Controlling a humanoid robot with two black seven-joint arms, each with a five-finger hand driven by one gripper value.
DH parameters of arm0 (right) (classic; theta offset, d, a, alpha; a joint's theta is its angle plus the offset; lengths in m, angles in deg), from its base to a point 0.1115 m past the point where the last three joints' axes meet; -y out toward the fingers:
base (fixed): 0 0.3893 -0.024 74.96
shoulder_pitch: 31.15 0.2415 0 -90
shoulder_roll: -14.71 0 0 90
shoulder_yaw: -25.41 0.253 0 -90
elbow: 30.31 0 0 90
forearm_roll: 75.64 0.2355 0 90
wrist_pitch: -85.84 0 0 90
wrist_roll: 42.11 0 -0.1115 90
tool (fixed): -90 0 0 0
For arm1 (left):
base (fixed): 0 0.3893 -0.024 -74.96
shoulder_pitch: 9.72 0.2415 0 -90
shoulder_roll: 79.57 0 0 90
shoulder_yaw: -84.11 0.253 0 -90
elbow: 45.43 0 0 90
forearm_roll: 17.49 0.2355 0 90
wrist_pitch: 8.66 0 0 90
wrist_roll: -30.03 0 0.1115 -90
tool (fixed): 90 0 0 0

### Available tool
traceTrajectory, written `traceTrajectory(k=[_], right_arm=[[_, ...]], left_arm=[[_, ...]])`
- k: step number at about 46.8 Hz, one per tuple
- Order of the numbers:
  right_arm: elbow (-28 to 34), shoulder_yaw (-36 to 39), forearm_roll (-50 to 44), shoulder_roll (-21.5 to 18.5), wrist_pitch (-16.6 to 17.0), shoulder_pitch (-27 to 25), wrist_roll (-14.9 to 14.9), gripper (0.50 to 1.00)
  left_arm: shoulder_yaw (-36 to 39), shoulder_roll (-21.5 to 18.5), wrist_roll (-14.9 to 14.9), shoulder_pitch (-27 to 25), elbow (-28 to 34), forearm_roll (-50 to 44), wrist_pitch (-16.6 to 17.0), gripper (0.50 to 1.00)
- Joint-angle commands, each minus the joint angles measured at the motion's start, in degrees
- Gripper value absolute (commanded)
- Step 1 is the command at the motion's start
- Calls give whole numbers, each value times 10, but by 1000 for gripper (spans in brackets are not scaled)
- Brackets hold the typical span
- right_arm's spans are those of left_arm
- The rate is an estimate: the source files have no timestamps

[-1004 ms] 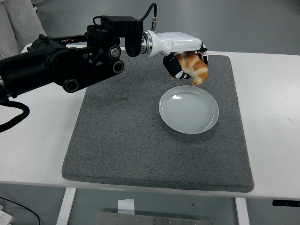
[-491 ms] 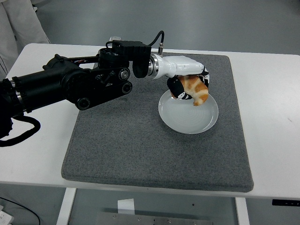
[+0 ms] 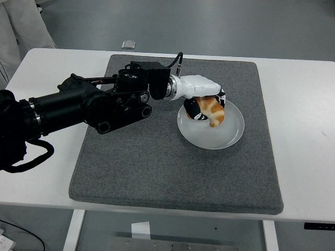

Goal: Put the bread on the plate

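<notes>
Across the whole lower field we find a white table (image 3: 309,157), its near edge at 6 o'clock. On it lies a grey mat (image 3: 157,167), covering most of the centre and reaching close to the far edge at 12 o'clock. Beyond the table we see a grey floor (image 3: 209,26), and at 11 o'clock, in the top corner, part of a person in white clothing (image 3: 18,29).

We note the left arm (image 3: 78,107), black and jointed, entering from 9 o'clock and extending over the mat toward 3 o'clock. A black cable loops off it near the left edge. Its wrist section is white, with a thin cable rising from the joint.

We record a round, pale plate (image 3: 230,133) on the mat, right of centre. It sits flat and lies wholly within the mat.

The left hand (image 3: 204,104) is over the plate's rim at its 10 o'clock side. Its fingers are curled around the bread (image 3: 213,111) and grip it. The bread is golden brown, a croissant shape, and sits low over the upper left part of the plate. We cannot tell whether it touches the plate's surface.

At 12 o'clock, just past the mat's far edge, we see a small pale object (image 3: 128,44) on the floor beyond the table; its nature is unclear.
</notes>
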Motion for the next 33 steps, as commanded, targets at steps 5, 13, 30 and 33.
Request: traceTrajectory(k=[5,13,30,33], right_arm=[[0,0,0,0,0,0,0,932],[0,0,0,0,0,0,0,932],[0,0,0,0,0,0,0,932],[0,0,0,0,0,0,0,932]], left_arm=[[2,14,0,10,-15,0,1,500],[1,17,0,12,-27,-1,3,500],[12,35,0,24,-49,0,7,500],[12,37,0,28,-57,-1,15,500]])
